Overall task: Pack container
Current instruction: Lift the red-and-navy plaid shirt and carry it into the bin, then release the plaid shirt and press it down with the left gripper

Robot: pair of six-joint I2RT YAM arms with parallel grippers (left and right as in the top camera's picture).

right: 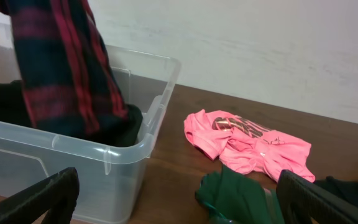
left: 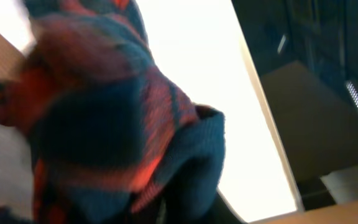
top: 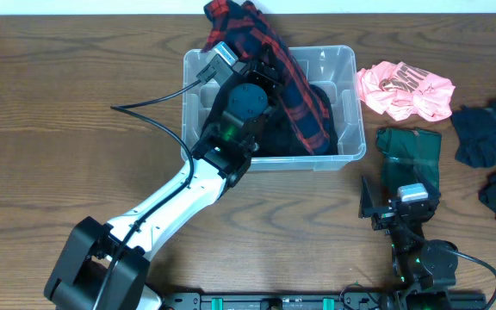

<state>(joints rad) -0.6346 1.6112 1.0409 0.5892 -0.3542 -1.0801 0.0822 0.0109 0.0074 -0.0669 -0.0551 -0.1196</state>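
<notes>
Two arms work at a wooden table (top: pixel 76 77). The container (top: pixel 352 103) sits at the table's far middle, long side facing the robot. The left arm reaches up over its near wall. The left gripper (top: pixel 263 71) is above the bin's far-left part, clamped on a red-and-navy plaid shirt (top: pixel 304 95). The cloth hides the jaws, but the shirt hangs from there. The shirt bunches past the bin's far rim and trails diagonally down into the bin. Its lower end lies on a dark garment (top: pixel 274 138) already inside. The left wrist view is blurred and almost filled by plaid fabric.

The right gripper (top: pixel 399 205) hangs still in the air at the near right, well apart from the bin, with its fingers (right: pixel 42 199) spread wide and nothing between them. A dark green garment (top: pixel 410 155) lies just in front of it. A crumpled pink garment (top: pixel 403 90) is on the table just right of the bin. Two dark garments (top: pixel 489 129) lie at the far right edge.
</notes>
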